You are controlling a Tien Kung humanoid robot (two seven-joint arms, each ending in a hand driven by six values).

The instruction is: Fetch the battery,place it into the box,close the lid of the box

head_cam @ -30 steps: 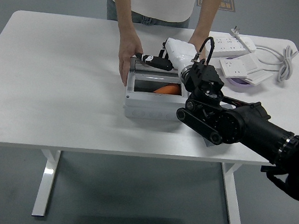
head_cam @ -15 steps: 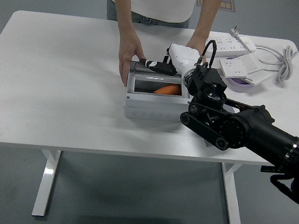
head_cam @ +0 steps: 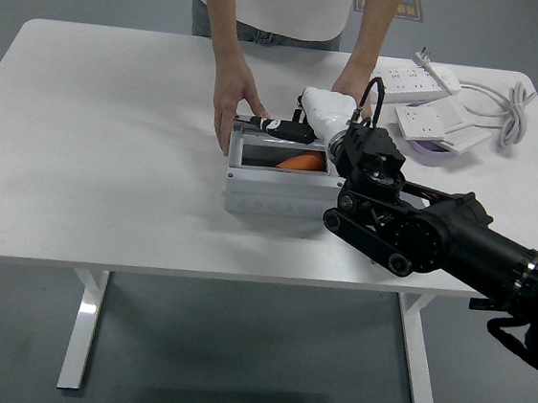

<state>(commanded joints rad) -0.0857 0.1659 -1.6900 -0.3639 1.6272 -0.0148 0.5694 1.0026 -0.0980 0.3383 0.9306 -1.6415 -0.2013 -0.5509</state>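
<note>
A grey-white box (head_cam: pixel 275 185) stands open at the table's middle, with an orange battery (head_cam: pixel 298 162) lying inside. My right hand (head_cam: pixel 275 126), white with black fingers, reaches in from the right over the box's far rim, where the lid (head_cam: pixel 246 127) sits. Its fingers (head_cam: pixel 291 132) are stretched out to the left and hold nothing. A person at the far side rests one hand (head_cam: pixel 231 101) on the box's far left corner. Their other hand (head_cam: pixel 352 79) is behind my wrist. My left arm is out of view.
A white power strip (head_cam: pixel 419 79), white wall sockets (head_cam: pixel 434 118), a purple tape roll (head_cam: pixel 435 153) and a white cable (head_cam: pixel 512 104) lie at the table's far right. My black forearm (head_cam: pixel 429 233) crosses the table's right front.
My right hand has come down and a little towards me, from above the box's far rim to just over it. The person's hands have stayed at the box.
</note>
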